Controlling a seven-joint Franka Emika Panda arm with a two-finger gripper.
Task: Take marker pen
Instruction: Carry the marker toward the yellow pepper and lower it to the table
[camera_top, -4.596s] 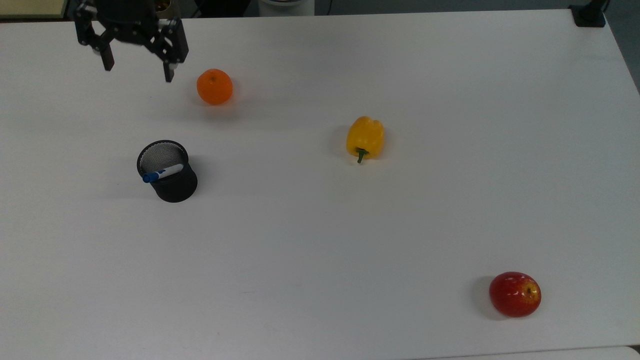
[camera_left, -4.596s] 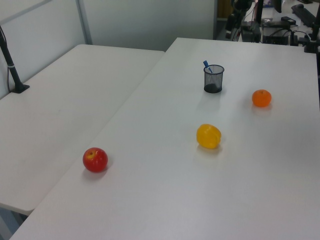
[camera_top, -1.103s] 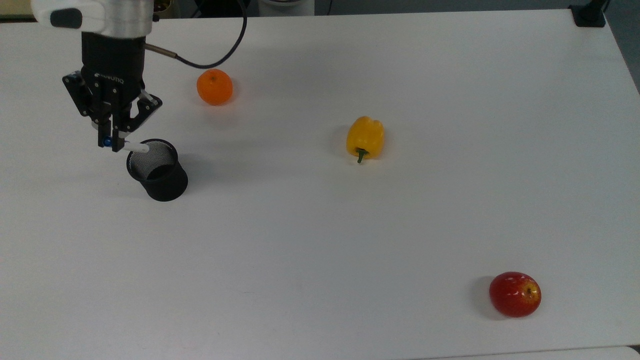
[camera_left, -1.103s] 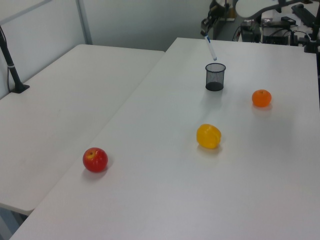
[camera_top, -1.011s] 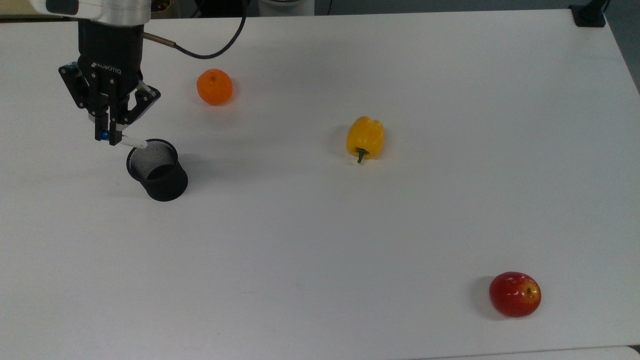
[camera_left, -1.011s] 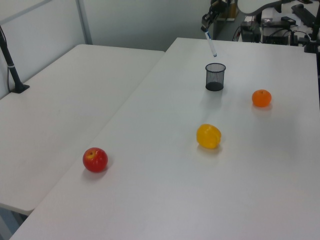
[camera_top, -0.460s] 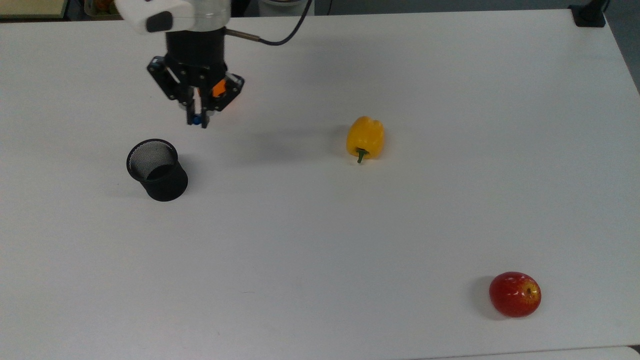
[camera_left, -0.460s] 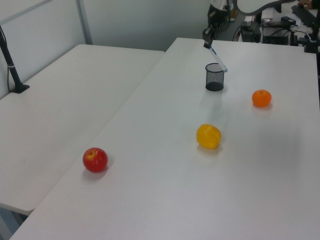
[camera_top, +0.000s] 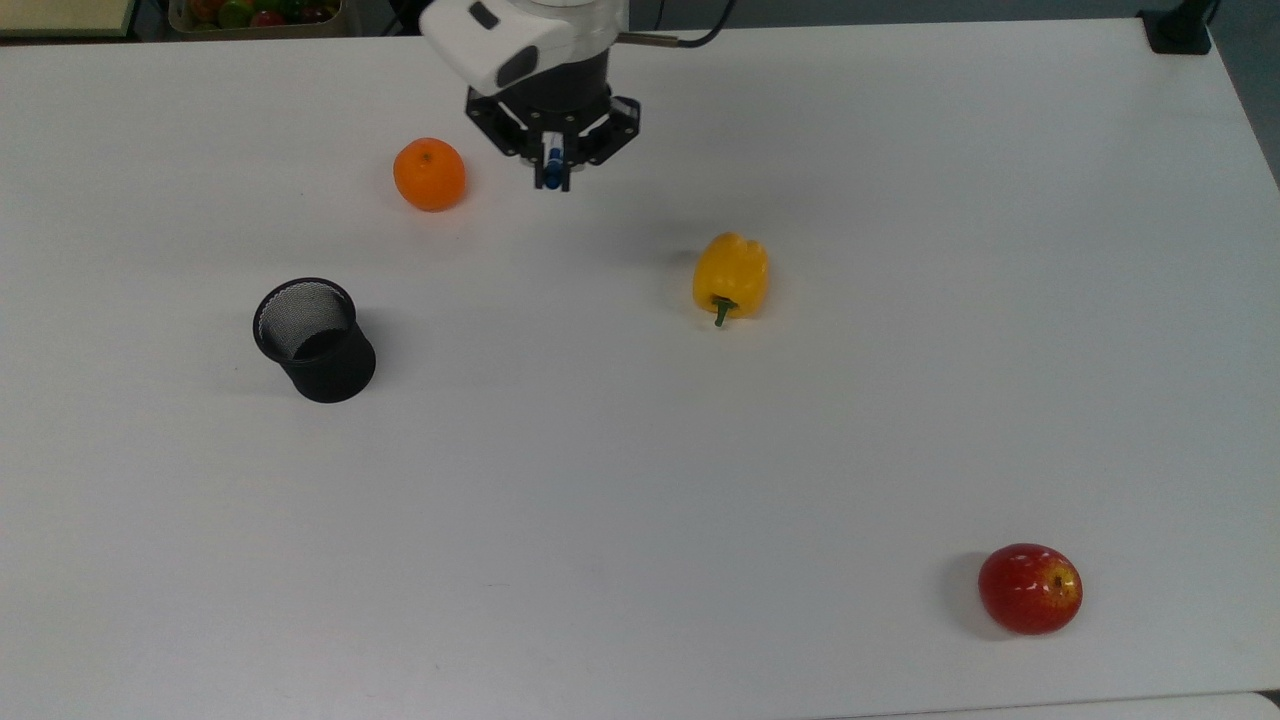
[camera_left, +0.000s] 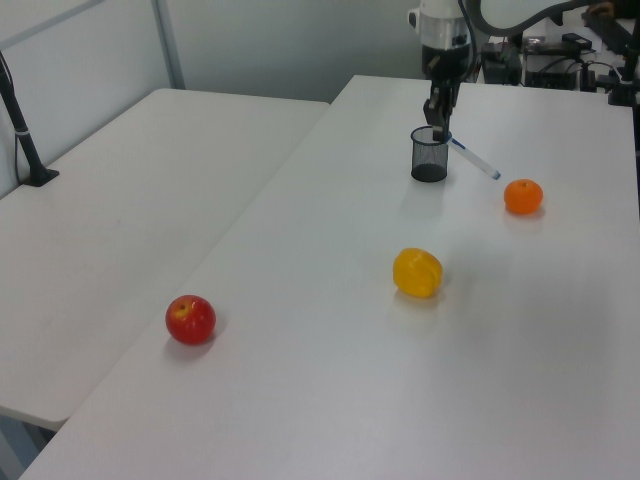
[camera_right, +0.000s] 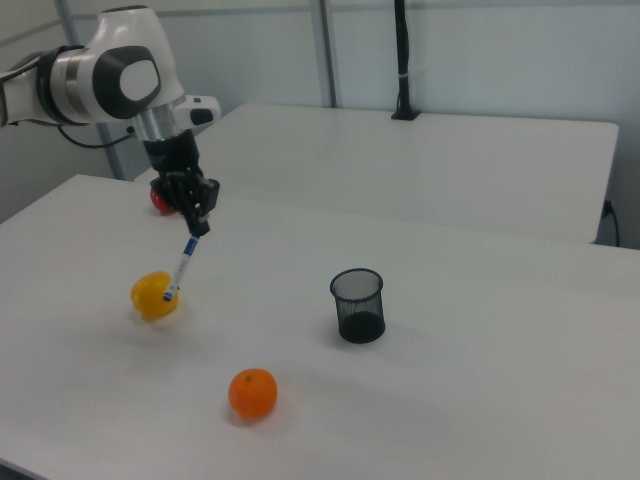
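The marker pen (camera_right: 180, 268), white-barrelled with blue ends, hangs slanted in the air, and my gripper (camera_right: 197, 225) is shut on its upper end. In the top view the gripper (camera_top: 552, 176) hovers between the orange (camera_top: 429, 173) and the yellow pepper (camera_top: 731, 275), with the marker pen (camera_top: 551, 168) seen almost end-on. In the left view the marker pen (camera_left: 475, 160) slants down from the gripper (camera_left: 438, 126) toward the orange (camera_left: 523, 196). The black mesh cup (camera_top: 315, 340) stands upright with nothing in it.
A red apple (camera_top: 1030, 588) lies near the table's front edge on the top view's right. The white table (camera_top: 640, 480) has wide bare room in the middle. A second white table (camera_left: 130, 200) adjoins on the left view's left.
My gripper has carried the marker pen out of the mesh cup and on to the top view's right, past the orange. The pen now slants more. The cup shifted slightly when the pen came out.
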